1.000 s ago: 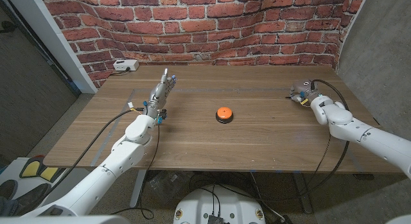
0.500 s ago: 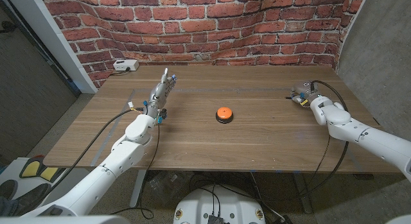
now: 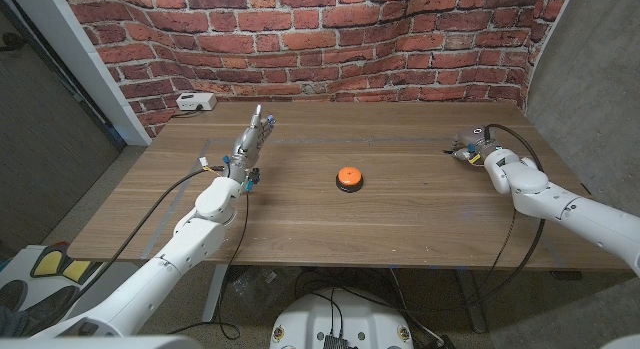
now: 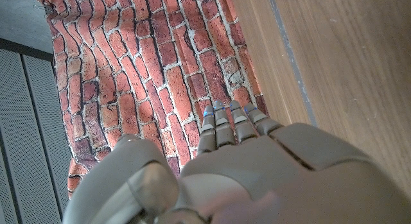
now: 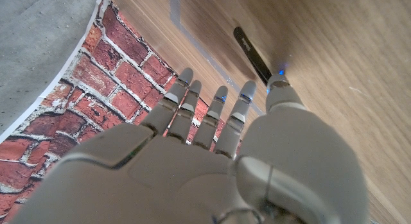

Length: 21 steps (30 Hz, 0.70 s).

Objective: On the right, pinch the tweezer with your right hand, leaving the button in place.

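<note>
Reaching over the far right part of the bench [image 3: 400, 219], your right hand [image 3: 472, 147] is hovering with its fingers [image 5: 212, 118] extended and slightly apart, holding nothing. In the right wrist view the dark tweezer [image 5: 252, 55] is lying flat on the wood just beyond the fingertips, close to the thumb tip; you cannot tell from the pictures whether the thumb is touching it. In the head view only the dark tip of the tweezer can be made out, sticking out to the left of the hand's fingers. The orange button [image 3: 348, 177] is sitting well apart from this hand, toward the middle of the bench, on its dark base, untouched. Farther across, your left hand [image 3: 250, 141] is standing on its edge with fingers straight and close together, pointing toward the brick wall [image 3: 330, 39], gripping nothing. Beyond that hand, a small white box [image 3: 195, 102] is resting at the far corner of the bench, near the wall.
</note>
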{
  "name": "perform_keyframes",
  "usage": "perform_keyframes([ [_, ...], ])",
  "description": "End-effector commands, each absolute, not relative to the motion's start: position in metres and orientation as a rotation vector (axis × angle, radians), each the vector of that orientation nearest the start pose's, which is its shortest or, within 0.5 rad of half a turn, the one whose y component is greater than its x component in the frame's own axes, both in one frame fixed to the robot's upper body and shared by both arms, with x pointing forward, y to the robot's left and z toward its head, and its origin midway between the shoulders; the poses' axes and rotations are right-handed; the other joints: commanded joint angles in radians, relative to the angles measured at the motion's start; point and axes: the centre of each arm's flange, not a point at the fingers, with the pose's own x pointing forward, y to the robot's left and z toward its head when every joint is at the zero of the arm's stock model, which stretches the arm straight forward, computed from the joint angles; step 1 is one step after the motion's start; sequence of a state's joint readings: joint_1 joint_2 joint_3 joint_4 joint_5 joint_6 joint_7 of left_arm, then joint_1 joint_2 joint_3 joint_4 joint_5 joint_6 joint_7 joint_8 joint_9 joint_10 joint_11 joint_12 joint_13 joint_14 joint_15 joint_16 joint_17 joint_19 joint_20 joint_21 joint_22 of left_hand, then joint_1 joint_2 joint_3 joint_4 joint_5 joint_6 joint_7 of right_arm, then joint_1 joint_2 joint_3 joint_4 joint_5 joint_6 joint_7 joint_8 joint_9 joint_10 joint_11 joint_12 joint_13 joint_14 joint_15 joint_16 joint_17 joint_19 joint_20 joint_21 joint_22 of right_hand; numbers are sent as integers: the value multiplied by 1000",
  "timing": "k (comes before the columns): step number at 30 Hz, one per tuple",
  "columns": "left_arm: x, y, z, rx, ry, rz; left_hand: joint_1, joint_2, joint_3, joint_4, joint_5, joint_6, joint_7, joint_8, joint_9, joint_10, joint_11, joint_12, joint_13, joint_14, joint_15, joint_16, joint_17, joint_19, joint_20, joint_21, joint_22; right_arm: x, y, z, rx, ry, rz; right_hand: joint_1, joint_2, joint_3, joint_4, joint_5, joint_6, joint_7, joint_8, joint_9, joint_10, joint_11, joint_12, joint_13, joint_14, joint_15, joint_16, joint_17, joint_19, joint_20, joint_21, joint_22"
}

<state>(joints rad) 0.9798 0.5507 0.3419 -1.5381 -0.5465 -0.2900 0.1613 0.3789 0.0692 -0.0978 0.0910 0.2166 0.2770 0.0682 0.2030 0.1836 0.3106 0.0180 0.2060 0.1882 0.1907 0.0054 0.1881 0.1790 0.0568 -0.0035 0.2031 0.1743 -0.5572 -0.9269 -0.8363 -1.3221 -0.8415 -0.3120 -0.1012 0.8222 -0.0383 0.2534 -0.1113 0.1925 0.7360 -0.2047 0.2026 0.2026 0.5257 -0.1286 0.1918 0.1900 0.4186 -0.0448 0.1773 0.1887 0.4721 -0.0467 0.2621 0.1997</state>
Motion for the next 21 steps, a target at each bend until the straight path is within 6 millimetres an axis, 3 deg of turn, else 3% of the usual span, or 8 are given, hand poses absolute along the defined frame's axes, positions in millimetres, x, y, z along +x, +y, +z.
perform_keyframes([
  [1,611,275,-27,-4,-665,-122,6,1,-7,1,1,11,0,-2,5,5,-2,-3,4,10,0,1,3,2,4,-2,6,663,-402,8,-1944,-235,-398,-23,-1,-7,3,11,-48,11,-13,4,-27,14,-2,3,-24,2,-3,3,-22,-1,-8,1],
  [8,613,275,-24,6,-663,-128,7,2,-8,1,1,11,1,-2,5,4,-2,-4,4,10,0,1,3,3,3,-2,6,655,-402,12,-1908,-262,-433,-41,-4,-13,10,14,-58,4,-12,5,-36,18,0,4,-32,11,-1,4,-31,4,-12,0],
  [16,616,275,-22,14,-665,-142,8,2,-9,1,1,10,-1,-2,5,4,-2,-4,4,11,0,1,3,2,4,-2,6,640,-392,15,-1827,-363,-507,-107,9,-28,44,13,-46,7,0,9,-30,23,11,5,-31,16,7,7,-33,11,-13,1],
  [19,617,275,-20,16,-666,-143,8,2,-10,1,1,10,-1,-2,5,4,-2,-4,4,11,0,1,3,1,4,-3,6,634,-390,16,-1767,-407,-526,-161,35,-34,76,11,-34,12,7,12,-20,27,19,6,-26,21,12,9,-33,13,-13,1],
  [21,617,276,-19,19,-667,-144,8,3,-10,1,1,10,-1,-2,5,3,-2,-4,4,11,0,1,3,2,4,-2,6,629,-388,18,-1722,-437,-545,-180,51,-33,85,9,-4,5,19,11,10,14,32,6,-12,19,16,9,-30,16,-13,1],
])
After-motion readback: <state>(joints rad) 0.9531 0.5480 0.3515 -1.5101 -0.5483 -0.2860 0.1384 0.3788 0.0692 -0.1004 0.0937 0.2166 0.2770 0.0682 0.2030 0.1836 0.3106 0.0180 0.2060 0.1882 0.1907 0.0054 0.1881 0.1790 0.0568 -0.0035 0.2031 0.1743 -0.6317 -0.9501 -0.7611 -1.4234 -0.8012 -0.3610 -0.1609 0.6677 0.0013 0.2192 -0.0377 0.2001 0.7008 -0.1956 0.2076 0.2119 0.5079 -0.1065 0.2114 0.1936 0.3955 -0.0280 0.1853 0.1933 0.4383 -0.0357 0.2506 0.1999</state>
